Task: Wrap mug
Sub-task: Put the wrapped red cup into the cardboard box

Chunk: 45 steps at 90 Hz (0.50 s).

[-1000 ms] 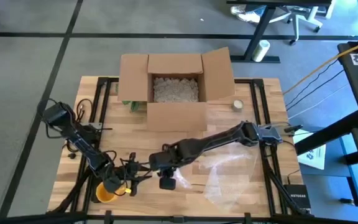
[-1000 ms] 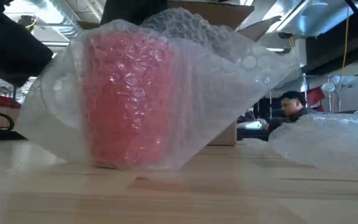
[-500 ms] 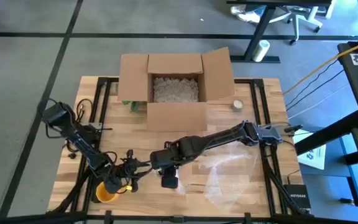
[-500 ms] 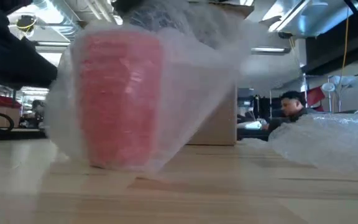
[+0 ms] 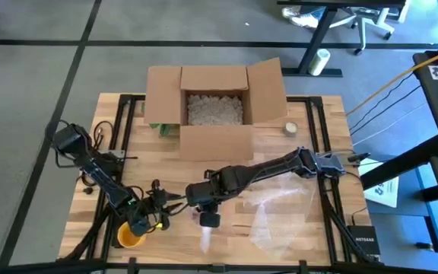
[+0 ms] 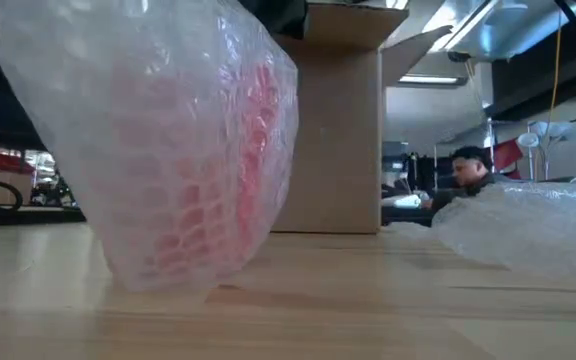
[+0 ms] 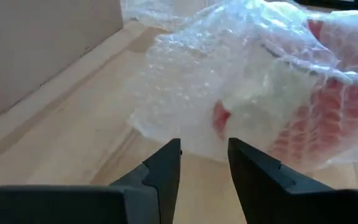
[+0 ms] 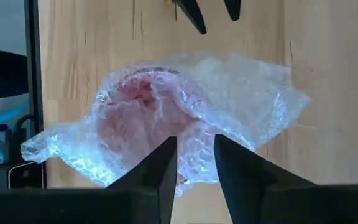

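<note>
Mug (image 6: 218,170), red, sits near table edge, loosely swathed in bubble wrap (image 8: 229,112). Right gripper (image 8: 194,163) hovers above, fingers spread, probably folding; left gripper (image 7: 204,165) spread, just beside.

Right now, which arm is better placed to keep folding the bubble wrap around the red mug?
Probably the right: the right gripper sits directly over the red mug in clear bubble wrap; the left gripper is open beside it.
</note>
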Tool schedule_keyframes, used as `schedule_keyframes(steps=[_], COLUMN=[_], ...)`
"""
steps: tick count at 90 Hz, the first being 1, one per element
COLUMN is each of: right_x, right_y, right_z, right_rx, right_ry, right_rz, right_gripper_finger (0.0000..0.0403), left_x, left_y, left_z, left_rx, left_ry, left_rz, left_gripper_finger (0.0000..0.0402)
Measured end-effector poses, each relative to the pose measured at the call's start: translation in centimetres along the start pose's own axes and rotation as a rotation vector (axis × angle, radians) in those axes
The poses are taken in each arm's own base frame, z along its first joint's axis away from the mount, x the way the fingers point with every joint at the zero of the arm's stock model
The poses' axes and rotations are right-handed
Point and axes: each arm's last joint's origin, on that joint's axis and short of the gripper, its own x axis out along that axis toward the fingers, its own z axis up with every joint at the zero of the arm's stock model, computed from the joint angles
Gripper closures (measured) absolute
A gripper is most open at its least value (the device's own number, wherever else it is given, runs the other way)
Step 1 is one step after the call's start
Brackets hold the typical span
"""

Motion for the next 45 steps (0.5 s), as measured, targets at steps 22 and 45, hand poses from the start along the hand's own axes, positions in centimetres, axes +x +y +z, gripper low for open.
schedule_keyframes(steps=[22, 45], right_x=[1.4, 3.1], right_y=[-0.2, -1.4], right_z=[-0.2, -0.5], right_rx=[-0.026, -0.01], right_ry=[0.011, 0.047], right_rz=[-0.013, -0.036], right_gripper_finger=[0.0308, 0.0308], left_x=[-0.6, -0.7], left_y=[1.0, 2.1], left_z=[0.6, -0.5], left_rx=[-0.004, -0.039], left_ry=[0.0, 0.009], left_rz=[0.036, 0.052], left_gripper_finger=[0.0284, 0.0284])
